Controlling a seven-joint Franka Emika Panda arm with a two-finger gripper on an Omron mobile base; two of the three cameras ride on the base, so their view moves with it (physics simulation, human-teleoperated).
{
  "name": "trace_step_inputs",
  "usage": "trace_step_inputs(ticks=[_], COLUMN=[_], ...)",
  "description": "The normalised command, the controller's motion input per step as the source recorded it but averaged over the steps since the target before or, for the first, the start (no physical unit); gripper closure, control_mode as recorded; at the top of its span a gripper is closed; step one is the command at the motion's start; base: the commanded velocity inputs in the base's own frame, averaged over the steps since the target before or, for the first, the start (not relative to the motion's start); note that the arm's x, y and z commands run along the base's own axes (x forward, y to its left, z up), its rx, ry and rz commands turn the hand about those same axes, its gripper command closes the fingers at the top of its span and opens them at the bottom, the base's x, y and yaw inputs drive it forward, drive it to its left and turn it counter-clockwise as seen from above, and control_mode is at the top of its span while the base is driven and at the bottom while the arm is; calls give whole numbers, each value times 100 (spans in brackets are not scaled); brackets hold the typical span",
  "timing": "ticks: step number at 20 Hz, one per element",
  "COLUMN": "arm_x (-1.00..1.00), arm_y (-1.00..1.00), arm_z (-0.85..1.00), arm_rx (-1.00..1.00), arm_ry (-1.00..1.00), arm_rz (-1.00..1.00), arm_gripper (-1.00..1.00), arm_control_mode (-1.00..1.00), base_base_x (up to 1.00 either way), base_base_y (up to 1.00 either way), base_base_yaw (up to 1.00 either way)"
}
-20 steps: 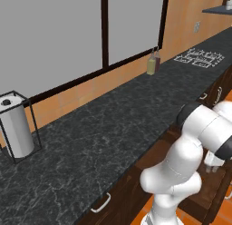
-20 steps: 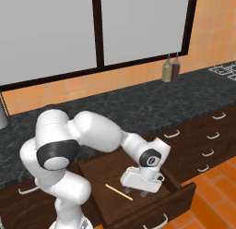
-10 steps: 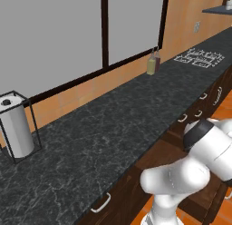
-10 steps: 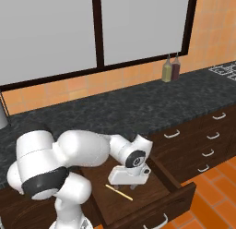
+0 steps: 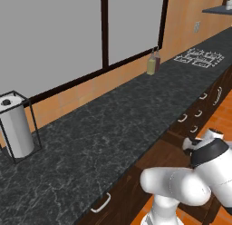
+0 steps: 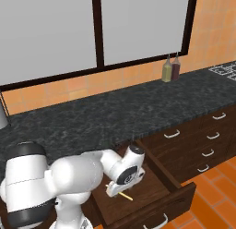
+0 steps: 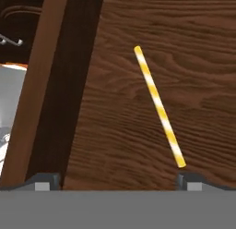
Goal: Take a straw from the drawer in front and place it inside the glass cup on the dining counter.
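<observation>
A: Left base view first. What do you count?

B: 1 paper towel roll (image 5: 16, 128) in a wire holder, 2 bottles (image 5: 154, 64) side by side by the window (image 5: 81, 33), and 1 cooktop grate (image 5: 199, 57) at the far end of the black speckled counter (image 5: 108, 129). All of it sits well above and away from the pincer, which is down below the counter edge behind the white arm. Orange tile wall, orange floor.

A: Right base view?

B: 1 drawer (image 6: 152, 195), pulled out, with 1 straw (image 6: 125, 195) lying flat on its floor. The pincer (image 6: 115, 191) hangs inside the drawer, just beside the straw's near end. The 2 bottles (image 6: 171, 69) stand far up and to the right of it. To its right, 4 silver handles (image 6: 208, 142) on the stacked drawers. The drawer's front wall stands on the near side of the pincer.

A: Hand view?

B: 1 straw (image 7: 159, 105), yellow with pale bands, slanting across the wood floor of the drawer (image 7: 184, 48). Its lower end lies just above the right fingertip (image 7: 190, 181), not touching. The pincer (image 7: 117, 182) is spread wide, released, nothing between its tips. A drawer wall runs up the left.
</observation>
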Motion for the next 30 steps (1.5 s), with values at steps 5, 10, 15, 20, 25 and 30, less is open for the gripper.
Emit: trace_step_inputs(ticks=[5, 10, 15, 20, 25, 30], arm_x=[35, 41, 23, 17, 24, 18], arm_y=[0, 0, -8, -9, -5, -6], arm_z=[-21, -30, -23, -14, -14, -15], arm_rx=[-1, -1, -1, -1, -1, 0], arm_ry=[0, 1, 3, 4, 8, 8], arm_rz=[7, 0, 0, 0, 0, 0], arm_gripper=[-100, -100, -100, -100, -100, -100], arm_control_mode=[-100, -100, -100, -100, -100, -100], base_base_x=[0, 0, 0, 0, 0, 0], base_base_y=[0, 0, 0, 0, 0, 0], base_base_yaw=[0, 0, 0, 0, 0, 0])
